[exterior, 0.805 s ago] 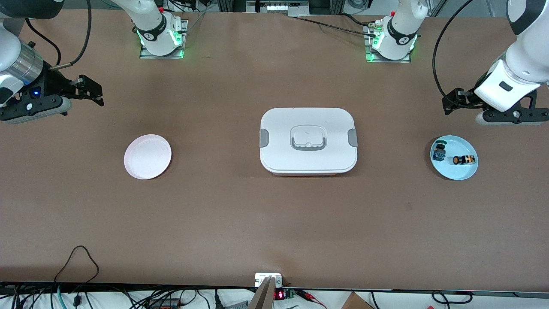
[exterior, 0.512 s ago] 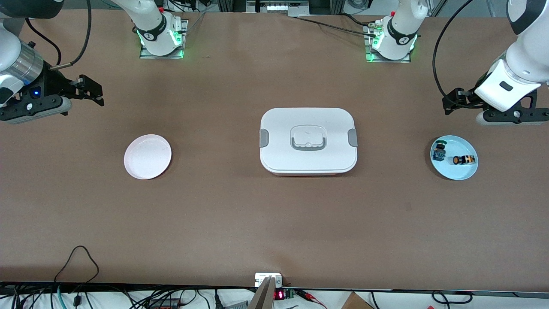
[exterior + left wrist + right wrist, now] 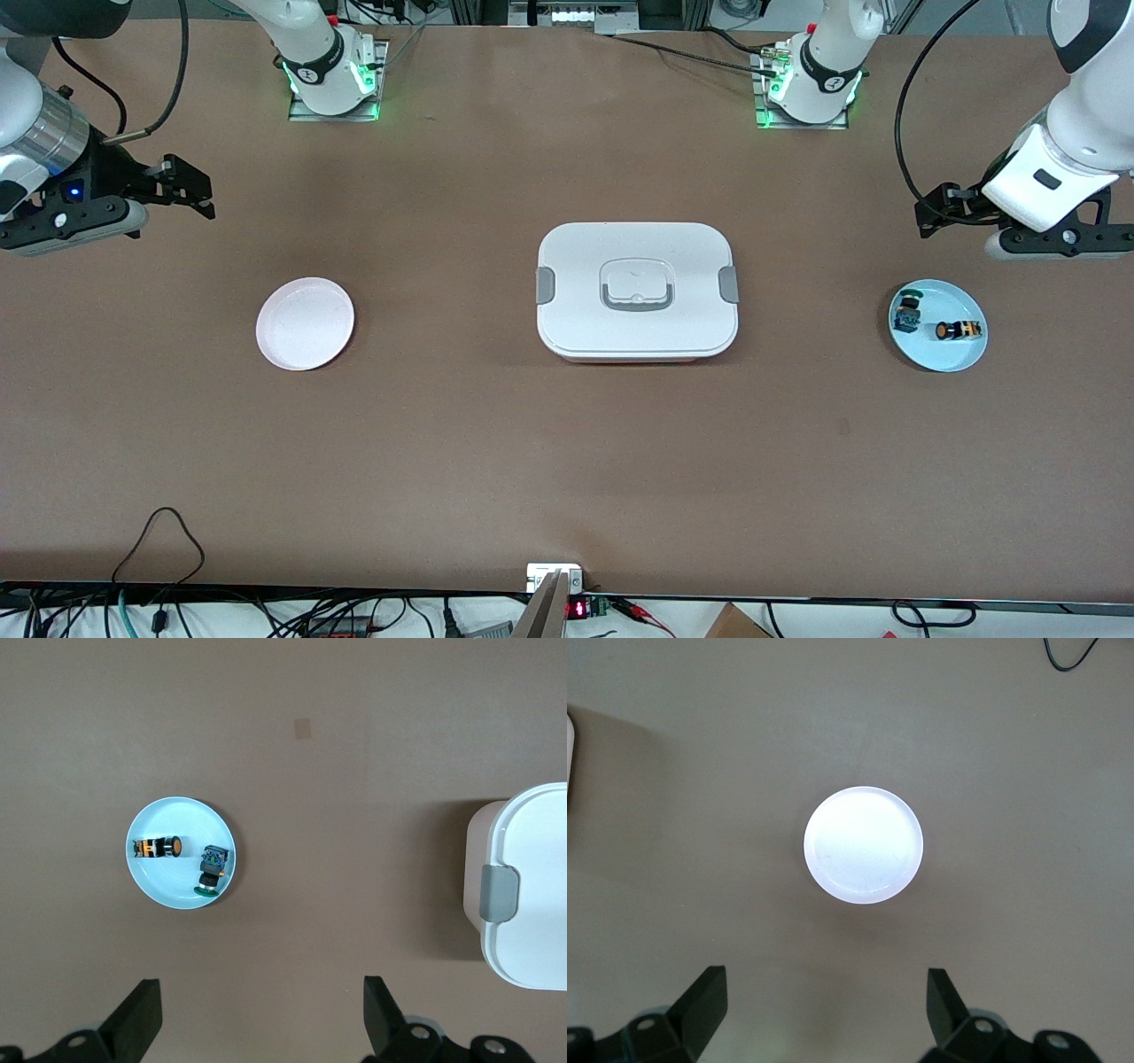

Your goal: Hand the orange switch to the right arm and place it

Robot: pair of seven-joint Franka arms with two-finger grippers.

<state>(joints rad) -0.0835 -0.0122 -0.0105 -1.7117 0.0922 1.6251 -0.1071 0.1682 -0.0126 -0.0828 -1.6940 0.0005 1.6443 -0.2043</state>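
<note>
Pickup has not yet begun — both arms are raised and nothing is held.

The orange switch [image 3: 958,330] lies on its side in the blue plate [image 3: 961,359], which sits toward the left arm's end of the table from the white lunch box [image 3: 636,291]. A green switch [image 3: 906,309] shares the plate, just beside the orange switch but apart from it, on the side toward the lunch box. In the left wrist view the orange switch [image 3: 158,847] shows its orange cap pointing toward the green switch [image 3: 212,870].

The left gripper [image 3: 935,213] is up in the air over bare table near the blue plate's rim, toward the robot bases. Its fingers [image 3: 137,1020] are spread wide and hold nothing.

The right gripper [image 3: 188,190] waits over bare table toward the right arm's end from the lunch box, with the pink plate [image 3: 305,322] close by. Its fingers [image 3: 700,1001] are also spread wide and empty; the pink plate [image 3: 864,844] lies in full sight between them.

Step in hand, as judged: approach of the left gripper to the orange switch.

Next move calls for:
- Bringing the left gripper over the blue plate and lowering it, with the fingers set across the short body of the orange switch.
- Keeping the fingers off the green switch, since the gap between the two is small.
- Gripping toward one end, so that part of the body remains free for the right gripper at handover — likely above the lunch box.
</note>
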